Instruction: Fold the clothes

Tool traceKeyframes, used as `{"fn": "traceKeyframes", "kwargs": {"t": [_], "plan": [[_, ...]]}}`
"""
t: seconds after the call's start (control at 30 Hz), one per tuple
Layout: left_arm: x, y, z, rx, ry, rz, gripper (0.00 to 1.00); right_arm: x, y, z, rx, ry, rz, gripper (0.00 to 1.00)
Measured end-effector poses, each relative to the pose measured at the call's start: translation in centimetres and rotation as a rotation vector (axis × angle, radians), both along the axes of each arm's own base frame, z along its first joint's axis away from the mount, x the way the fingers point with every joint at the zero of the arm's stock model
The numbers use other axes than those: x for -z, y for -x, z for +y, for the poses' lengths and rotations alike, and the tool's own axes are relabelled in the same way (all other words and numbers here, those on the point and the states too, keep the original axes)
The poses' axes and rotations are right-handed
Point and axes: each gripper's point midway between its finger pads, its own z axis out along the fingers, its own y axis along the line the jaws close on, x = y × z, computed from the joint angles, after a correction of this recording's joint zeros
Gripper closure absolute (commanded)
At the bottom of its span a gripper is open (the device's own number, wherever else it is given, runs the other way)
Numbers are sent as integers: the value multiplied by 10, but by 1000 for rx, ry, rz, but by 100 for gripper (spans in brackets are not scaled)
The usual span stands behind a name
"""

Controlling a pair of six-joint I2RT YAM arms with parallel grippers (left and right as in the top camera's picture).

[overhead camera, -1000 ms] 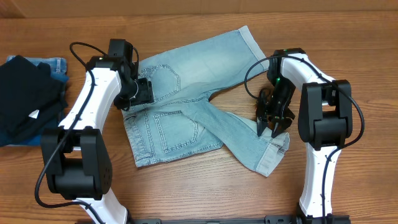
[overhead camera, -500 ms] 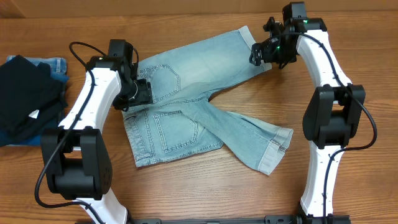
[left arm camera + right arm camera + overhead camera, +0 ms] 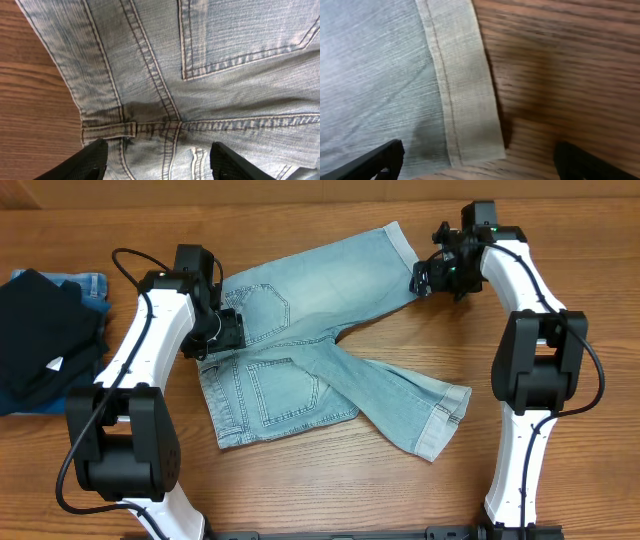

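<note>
shorts (image 3: pixel 300 340): mid-frame on desk (image 3: pixel 330 500), flat, pockets up, legs splayed right | left gripper (image 3: pixel 157 155): jaws wide over waistband (image 3: pixel 107 131) | right gripper (image 3: pixel 480 155): jaws wide over upper-right cuff (image 3: pixel 462 80), gripping nothing | progress: no fold made, all folding left

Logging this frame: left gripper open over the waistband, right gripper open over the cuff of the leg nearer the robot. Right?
Not quite. The overhead view shows the right gripper open over the cuff of the far leg of the shorts, not the near leg's. The left gripper is open over the waistband.
</note>
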Motion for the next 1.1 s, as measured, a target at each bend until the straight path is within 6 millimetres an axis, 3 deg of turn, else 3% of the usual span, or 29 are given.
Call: {"fn": "traceKeyframes", "kwargs": {"t": [0.03,0.1,0.13,0.23,0.37,0.47,0.57,0.63,0.67,0.73,0.77,0.83,1.0,1.1], "plan": [[0,0,0,0,0,2,31,0,0,4,-6,-16,1,4],[0,1,0,0,0,3,31,-1,1,12,-22,-51,6,34],[0,1,0,0,0,3,32,0,4,16,-32,-62,19,71],[0,1,0,0,0,4,32,7,12,26,-46,-95,60,96],[0,1,0,0,0,5,32,10,15,26,-7,-117,88,96],[0,1,0,0,0,5,32,9,16,9,130,-90,135,96],[0,1,0,0,0,5,32,6,12,-39,319,-60,155,96],[0,1,0,0,0,5,32,3,15,-104,492,-37,152,96],[0,1,0,0,0,5,31,2,22,-136,573,-29,162,88],[0,1,0,0,0,4,31,3,42,-179,679,-15,204,46],[0,1,0,0,0,3,31,3,50,-190,718,-12,225,42],[0,-1,0,0,1,-4,31,5,63,-192,713,5,274,40],[-1,-6,-5,4,28,-24,30,2,75,-158,605,19,346,39],[-2,-5,-15,53,80,-26,27,-27,80,-149,581,19,329,37]]}}
